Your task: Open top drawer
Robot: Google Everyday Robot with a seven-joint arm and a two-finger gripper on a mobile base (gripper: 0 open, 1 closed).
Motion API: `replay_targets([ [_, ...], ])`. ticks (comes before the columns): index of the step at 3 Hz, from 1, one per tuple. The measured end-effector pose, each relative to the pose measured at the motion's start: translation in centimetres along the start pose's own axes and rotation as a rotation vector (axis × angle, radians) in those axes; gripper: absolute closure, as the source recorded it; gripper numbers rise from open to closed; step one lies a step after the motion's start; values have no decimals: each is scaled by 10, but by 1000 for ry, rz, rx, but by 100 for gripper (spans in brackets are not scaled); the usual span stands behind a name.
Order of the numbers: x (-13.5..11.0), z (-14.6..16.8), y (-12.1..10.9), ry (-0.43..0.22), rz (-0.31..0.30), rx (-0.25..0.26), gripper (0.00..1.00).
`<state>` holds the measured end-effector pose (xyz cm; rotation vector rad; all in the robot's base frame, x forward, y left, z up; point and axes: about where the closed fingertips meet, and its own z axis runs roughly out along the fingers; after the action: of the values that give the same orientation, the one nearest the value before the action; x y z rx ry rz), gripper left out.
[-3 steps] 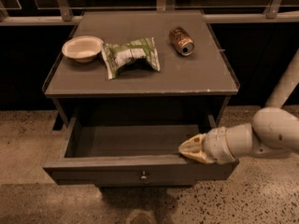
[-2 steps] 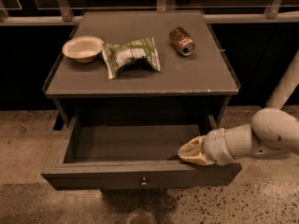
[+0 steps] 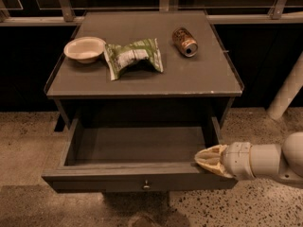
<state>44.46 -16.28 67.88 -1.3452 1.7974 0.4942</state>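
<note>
So, gripper [image 3: 210, 160]: low right of the view, tan tip at the top edge of the drawer front, near its right end. Touching the lip or just inside it, we can't tell which.
Grip state: we cannot tell wide vs narrow from this angle; nothing seen held.
Arm [image 3: 265, 161]: enters from the right edge, roughly level, pointing left along the front.
Top drawer [image 3: 137, 145]: directly left of & under the tip, pulled well out of the cabinet, w/ its plain grey box interior open to view.
Drawer long axis: runs left-right across the view, roughly parallel w/ the arm. The slide axis runs from the cabinet toward the camera, i.e. crosswise to the arm.
Knob [image 3: 146, 185]: centre of the front face, well left of & below the tip; the gripper isn't on it.
Key relation: contact pt sits off-centre at the right end, so any further pull toward the camera acts on one side. We judge the drawer could skew on its runners.
Progress: we judge the task about done; the drawer looks near full travel.
Cabinet top [image 3: 203, 79]: above & behind, apart from the arm.
On top: bowl [image 3: 84, 48] left, chip bag [image 3: 133, 57] mid, can [image 3: 184, 41] on its side at right-rear; none near the gripper.
</note>
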Motion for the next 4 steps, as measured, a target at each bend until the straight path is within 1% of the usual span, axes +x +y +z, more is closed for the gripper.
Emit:
replay_targets([
  [3, 1, 0, 1, 2, 2, -2, 14],
  [4, 1, 0, 1, 2, 2, -2, 0],
])
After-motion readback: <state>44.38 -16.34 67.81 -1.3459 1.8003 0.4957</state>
